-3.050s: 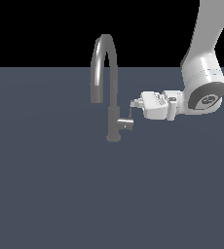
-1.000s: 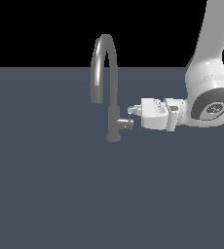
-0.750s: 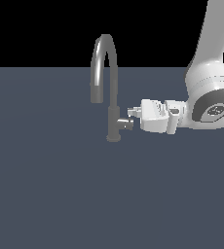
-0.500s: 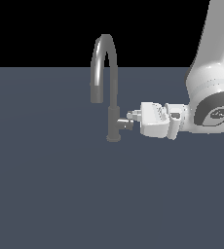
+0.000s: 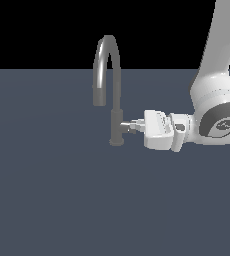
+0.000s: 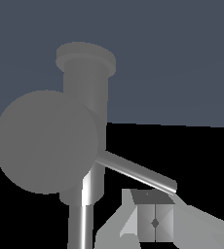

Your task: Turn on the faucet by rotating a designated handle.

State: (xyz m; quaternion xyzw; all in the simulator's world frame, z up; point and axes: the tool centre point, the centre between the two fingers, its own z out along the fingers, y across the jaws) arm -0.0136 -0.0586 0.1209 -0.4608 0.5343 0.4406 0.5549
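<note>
**Jaws at the faucet's handle**

The handle (image 5: 129, 126) juts sideways from the faucet (image 5: 116, 100), which stands upright mid-counter (image 5: 52, 200); the gripper (image 5: 136, 126) reaches in level, wrist horizontal, jaws nearly together at the lever's tip, though whether they clamp it I cannot tell; no writing legible; the arm sits slightly lower than before.

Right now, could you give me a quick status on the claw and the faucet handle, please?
Claw at the handle, on the exterior view's right of the faucet. Grip state unclear. Nothing in the way.
</note>
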